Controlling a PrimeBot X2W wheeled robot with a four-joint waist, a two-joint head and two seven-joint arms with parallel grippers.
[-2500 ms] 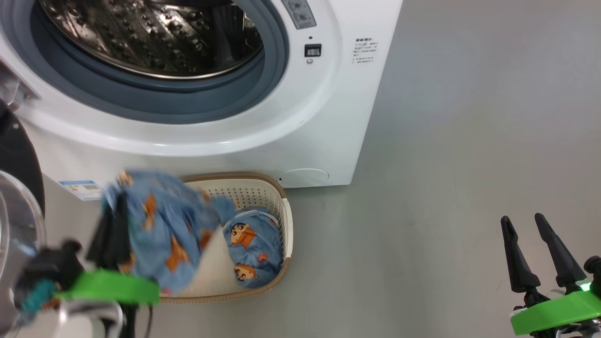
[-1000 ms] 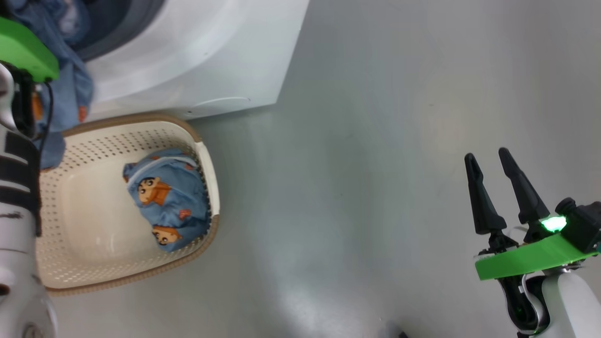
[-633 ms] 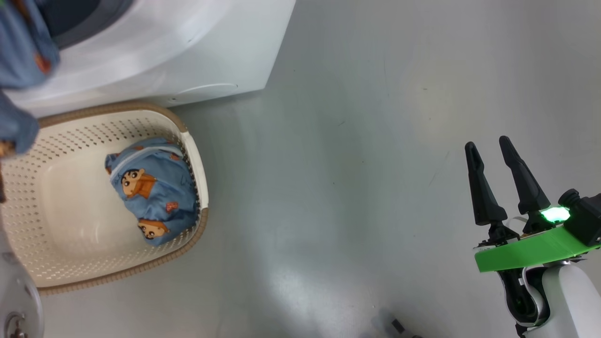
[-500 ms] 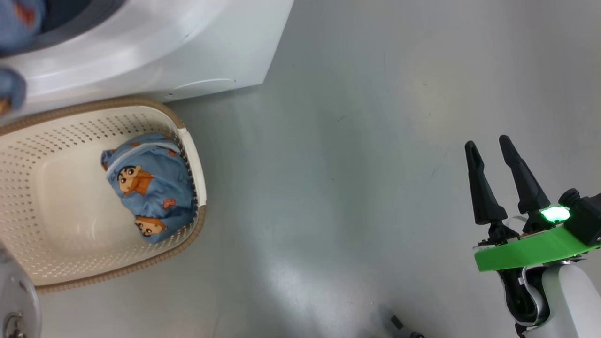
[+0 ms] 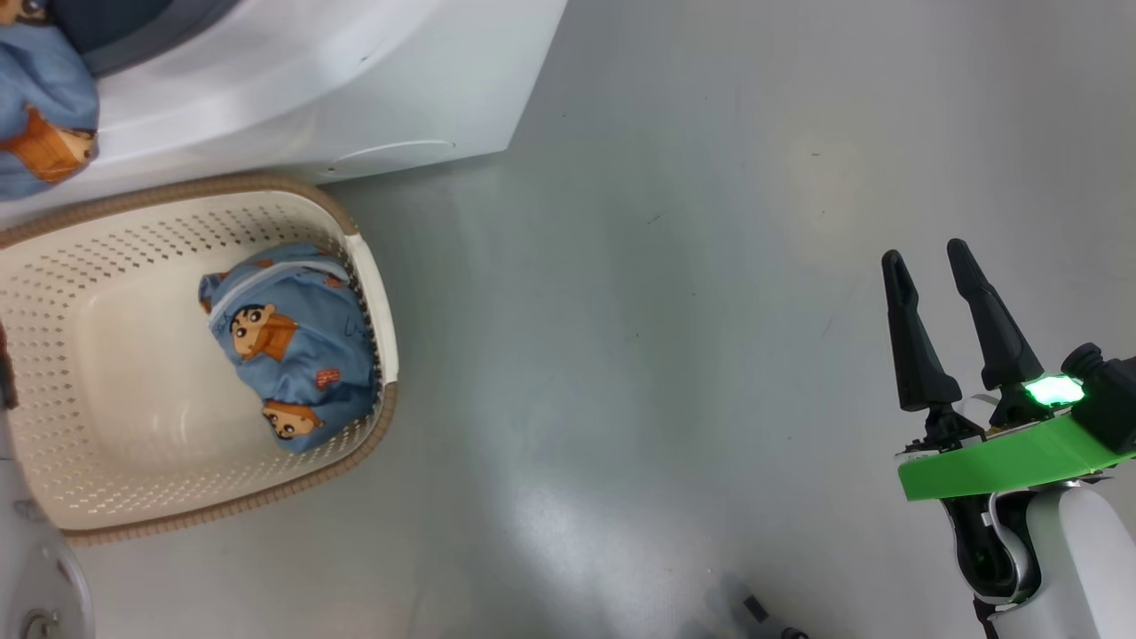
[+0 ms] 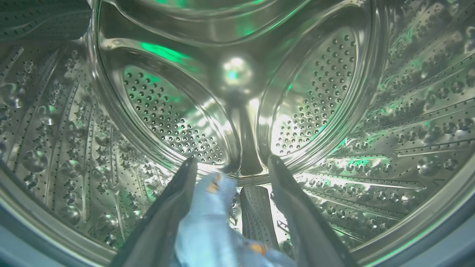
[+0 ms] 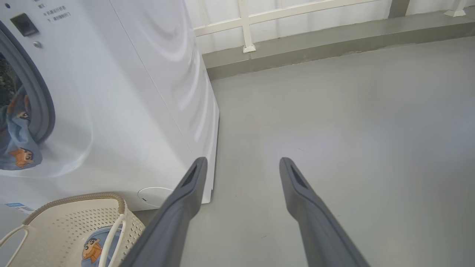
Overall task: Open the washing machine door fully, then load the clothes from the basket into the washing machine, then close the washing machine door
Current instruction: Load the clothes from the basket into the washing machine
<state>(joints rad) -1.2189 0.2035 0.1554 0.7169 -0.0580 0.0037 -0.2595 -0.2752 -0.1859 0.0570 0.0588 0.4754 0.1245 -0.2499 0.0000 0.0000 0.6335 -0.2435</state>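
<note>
My left gripper (image 6: 233, 163) is inside the washing machine's steel drum (image 6: 237, 92), open. One light-blue piece of the clothes (image 6: 207, 230) lies loose between its fingers. From outside, that garment (image 5: 40, 115) hangs over the grey gasket at the machine's mouth (image 7: 16, 144). The other garment (image 5: 288, 355) is bunched against the right wall of the cream basket (image 5: 373, 275), which stands on the floor in front of the white washing machine (image 5: 355, 80). My right gripper (image 5: 927, 266) hovers open and empty over the floor, far right of the basket. The washing machine door is out of view.
Grey floor (image 5: 666, 266) stretches to the right of the machine and basket. In the right wrist view a low grey kerb and a white railing (image 7: 245, 26) run along the back, behind the machine's side panel (image 7: 167, 74).
My left gripper has opened inside the drum and let go of the garment. Part of the garment now droops over the machine's mouth. The head view has shifted a little; the right gripper stays open.
</note>
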